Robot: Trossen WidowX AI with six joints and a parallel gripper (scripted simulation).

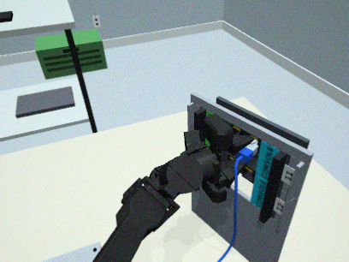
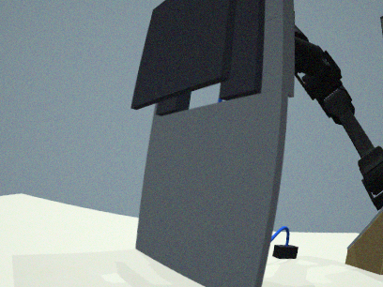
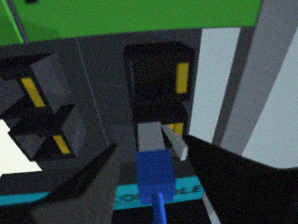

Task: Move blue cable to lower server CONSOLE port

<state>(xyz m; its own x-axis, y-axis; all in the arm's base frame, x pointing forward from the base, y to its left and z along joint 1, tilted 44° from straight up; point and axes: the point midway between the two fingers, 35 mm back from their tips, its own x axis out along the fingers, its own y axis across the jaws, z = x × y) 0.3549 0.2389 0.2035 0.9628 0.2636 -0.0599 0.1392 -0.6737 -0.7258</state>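
Gripper (image 1: 245,155) (image 3: 152,144) half open at the plug (image 1: 245,154) (image 3: 155,175); swap not begun

Fingers about midway open, one either side of the plug, gaps showing in the wrist view; nothing held, tab (image 3: 175,142) not squeezed as far as I can see; exterior view no help, rack panel (image 1: 214,205) (image 2: 206,188) blocks the fingertips.

Plug looks to be at the upper server's CONSOLE port (image 3: 159,111), next to the teal label (image 1: 266,160) (image 3: 190,188); clear nose and tab partly in sight, so can't confirm how deep it sits; I'd call it plugged in; blue cable (image 1: 235,205) (image 2: 284,228) (image 3: 159,207) trails off it.

Done: reach and rough line-up, by my read; left: nearly everything, meaning close on plug and tab, pull out, carry to the lower server's CONSOLE port (image 3: 45,146), push till it clicks, let go; lower port shows no plug.

Step in hand, my guess: settling the fingers round the plug before closing; next move wants both pads level with the tab, else the latch may stay caught; cable could also snag a finger.
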